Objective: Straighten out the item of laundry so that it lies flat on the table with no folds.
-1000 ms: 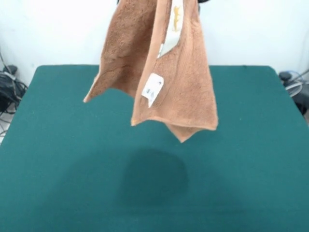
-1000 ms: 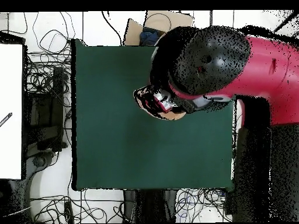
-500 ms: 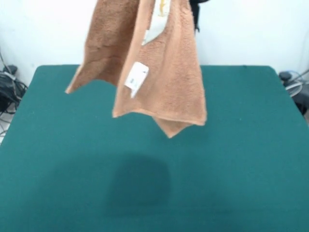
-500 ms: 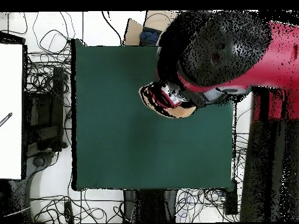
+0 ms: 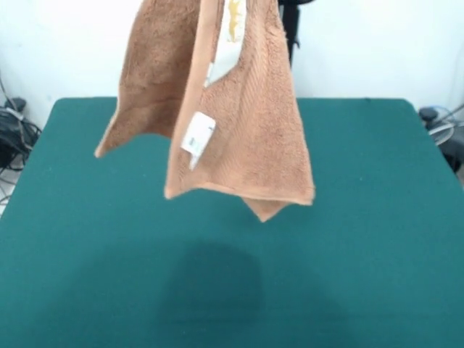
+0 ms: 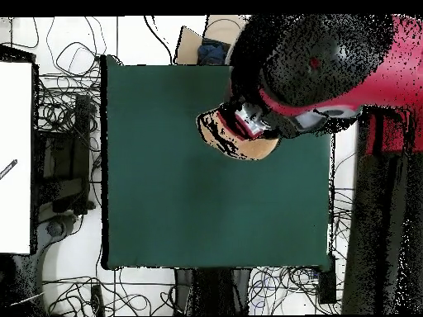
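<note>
The item of laundry (image 5: 246, 130), an orange-tan terry towel, hangs in the air above the table (image 5: 377, 217), bunched in vertical folds with its corners pointing down. A white tag (image 5: 197, 135) dangles on its front. Its top runs out of the front view at the upper edge. Its shadow falls on the green surface below it. In the overhead view a patch of the towel (image 6: 240, 147) shows under the red and black arm, and the gripper (image 6: 248, 122) is shut on its top, mostly hidden by the arm.
Cables and dark gear lie beyond the table's left and right edges (image 5: 14, 130) (image 5: 442, 127). In the overhead view a white board (image 6: 15, 157) stands at the left, and tangled wires ring the table (image 6: 182, 206).
The hanging towel has swung left in the front view and then dropped slightly. In the overhead view the arm has shifted toward the picture's top right.
</note>
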Robot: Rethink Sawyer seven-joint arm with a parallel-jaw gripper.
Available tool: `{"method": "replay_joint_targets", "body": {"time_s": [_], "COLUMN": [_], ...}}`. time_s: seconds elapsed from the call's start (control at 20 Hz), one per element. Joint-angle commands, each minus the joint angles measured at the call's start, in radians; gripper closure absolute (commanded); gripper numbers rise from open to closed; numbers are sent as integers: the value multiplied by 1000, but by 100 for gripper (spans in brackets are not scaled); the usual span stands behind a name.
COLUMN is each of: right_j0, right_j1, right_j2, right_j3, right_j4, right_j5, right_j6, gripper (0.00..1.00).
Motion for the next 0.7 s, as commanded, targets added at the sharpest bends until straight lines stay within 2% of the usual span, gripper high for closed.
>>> {"method": "replay_joint_targets", "body": {"time_s": [0.05, 0.7], "right_j0": [24, 32], "right_j1": [77, 155], "right_j2": [66, 79], "right_j3": [-64, -201], "right_j4": [-87, -134], "right_j5": [97, 162], "right_j6": [-158, -201], "gripper": [100, 100]}}
